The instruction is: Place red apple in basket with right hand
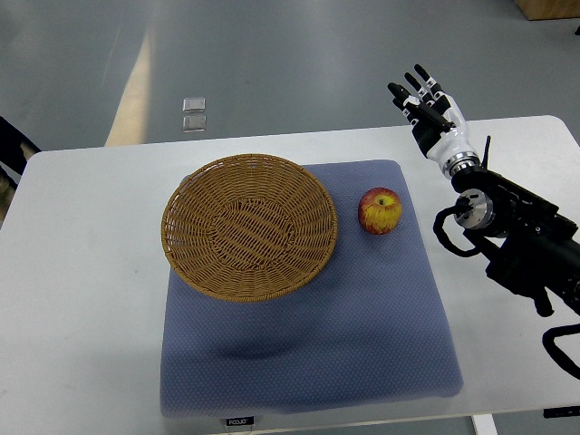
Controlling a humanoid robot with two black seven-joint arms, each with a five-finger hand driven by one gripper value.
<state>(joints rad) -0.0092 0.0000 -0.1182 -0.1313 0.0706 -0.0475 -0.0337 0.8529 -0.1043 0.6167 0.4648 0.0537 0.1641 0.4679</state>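
A red and yellow apple point(380, 211) sits on the blue mat point(362, 308), just right of the wicker basket point(249, 225). The basket is round, shallow and holds nothing. My right hand point(426, 107) is raised beyond the table's far right edge, up and to the right of the apple, with its fingers spread and nothing in them. Its black arm comes in from the right edge. The left arm does not show.
The mat lies on a white table point(82, 272). A dark object point(14, 145) pokes in at the left edge. Two small clear squares point(194, 113) lie on the grey floor beyond the table.
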